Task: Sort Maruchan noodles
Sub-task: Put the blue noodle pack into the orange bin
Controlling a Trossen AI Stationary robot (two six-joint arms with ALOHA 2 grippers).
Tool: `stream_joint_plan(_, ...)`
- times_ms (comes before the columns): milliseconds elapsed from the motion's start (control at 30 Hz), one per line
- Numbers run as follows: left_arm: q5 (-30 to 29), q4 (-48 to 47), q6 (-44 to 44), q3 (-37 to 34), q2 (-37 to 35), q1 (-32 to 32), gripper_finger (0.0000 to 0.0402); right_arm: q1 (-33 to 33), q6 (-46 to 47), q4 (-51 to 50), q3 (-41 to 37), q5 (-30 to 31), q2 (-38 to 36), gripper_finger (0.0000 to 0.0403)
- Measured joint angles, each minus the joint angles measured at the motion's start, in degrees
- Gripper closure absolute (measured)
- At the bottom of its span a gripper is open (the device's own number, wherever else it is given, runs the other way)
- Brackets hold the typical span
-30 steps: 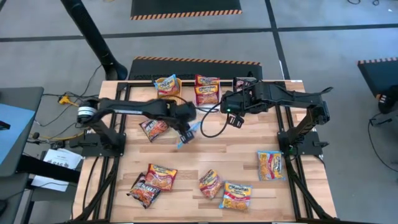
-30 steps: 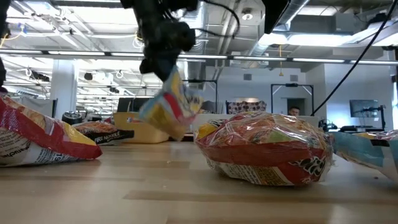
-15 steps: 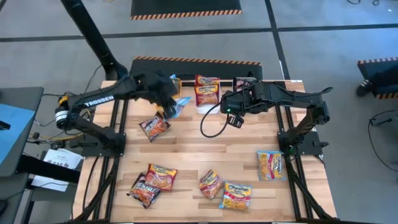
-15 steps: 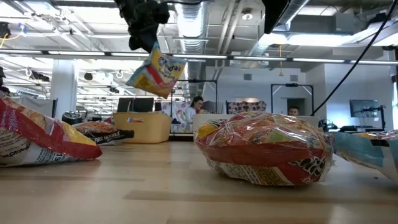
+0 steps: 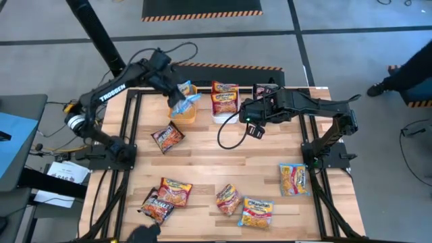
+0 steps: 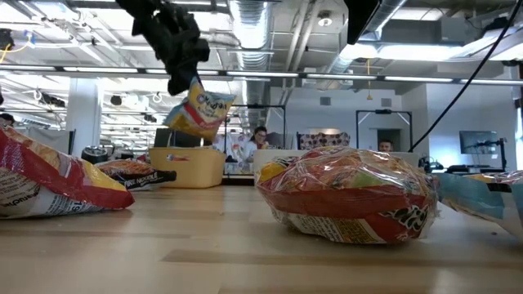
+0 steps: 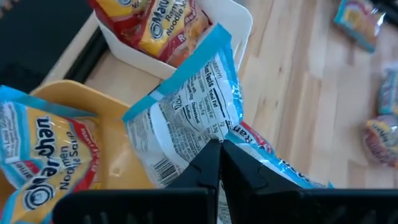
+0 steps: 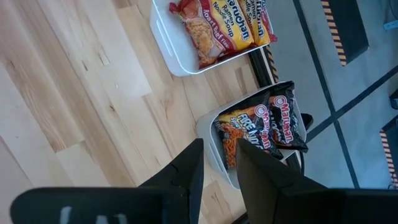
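My left gripper (image 5: 175,93) is shut on a yellow-and-blue Maruchan noodle packet (image 5: 183,100), which it holds in the air over the orange bin (image 5: 187,115) at the table's far side. In the left wrist view another yellow-and-blue packet (image 7: 43,155) lies in that bin (image 7: 118,162). The white bin (image 5: 217,115) holds red-orange packets (image 5: 225,96), and the grey bin (image 8: 211,140) holds dark packets (image 8: 261,127). My right gripper (image 5: 256,129) hangs open over the middle of the table, with nothing between its fingers (image 8: 189,174). My left gripper pinches the packet between its two fingers at a crumpled spot on its edge (image 7: 213,138), with the printed back side toward the wrist camera. The fingers slant down from the left. The packet (image 6: 198,110) hangs tilted below them, clear of the orange bin.
Loose packets lie on the wood: a dark one (image 5: 167,138) left of centre and several (image 5: 175,191) (image 5: 228,199) (image 5: 256,210) along the near edge. Another (image 5: 295,179) lies near the right arm's frame. Bare wood shows in the table's middle.
My left gripper has swung from the middle of the table toward the far left and risen a little, turning as it went. It has stayed shut on the yellow-and-blue packet. The packet now hangs over the orange bin.
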Motion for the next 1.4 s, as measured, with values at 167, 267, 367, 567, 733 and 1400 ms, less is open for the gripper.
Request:
stream_joint_plan(167,4.89,2.88,-0.02,-0.02,4.85,4.47,0.0401,0.0,0.06,-0.02,0.0,-0.01,0.0,0.0284)
stream_joint_plan(267,7.23,2.98,-0.05,0.0,7.58,6.31,0.0401,0.0,0.06,-0.01,0.0,-0.01,0.0,0.0284)
stream_joint_plan(367,6.74,2.78,0.08,0.0,9.59,7.55,0.0401,0.0,0.06,-0.01,0.0,-0.02,0.0,0.0284)
stream_joint_plan(567,5.16,3.56,0.05,0.0,12.93,9.5,0.0401,0.0,0.06,-0.02,0.0,-0.03,0.0,0.0284)
stream_joint_plan(733,-2.71,3.82,-1.0,0.0,14.65,10.33,0.0401,0.07,0.06,0.01,0.0,-0.1,0.0,0.0284)
stream_joint_plan(1400,-9.66,3.95,-1.03,0.0,14.86,10.29,0.0346,3.04,0.06,-0.02,0.02,-1.56,0.0,0.0284)
